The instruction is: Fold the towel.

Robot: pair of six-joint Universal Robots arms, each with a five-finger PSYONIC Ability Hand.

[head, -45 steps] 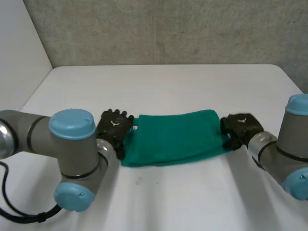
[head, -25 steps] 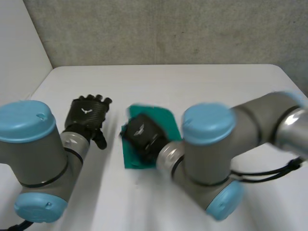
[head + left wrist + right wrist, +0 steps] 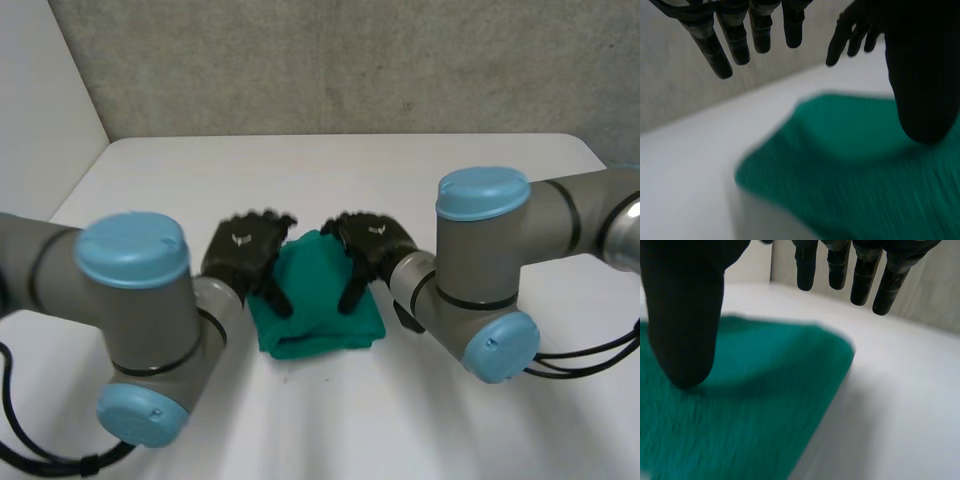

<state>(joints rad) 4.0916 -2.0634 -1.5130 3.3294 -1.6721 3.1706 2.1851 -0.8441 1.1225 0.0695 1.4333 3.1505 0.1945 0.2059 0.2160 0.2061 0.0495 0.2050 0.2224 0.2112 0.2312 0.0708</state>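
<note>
Towel (image 3: 316, 312) (folded) between left hand (image 3: 243, 252) and right hand (image 3: 373, 240).

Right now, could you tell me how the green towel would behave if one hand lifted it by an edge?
Probably floppy: the towel lies in soft, rounded layers, so they would likely fall open. It looks light, and its fuzzy weave should drag, not slide.
</note>
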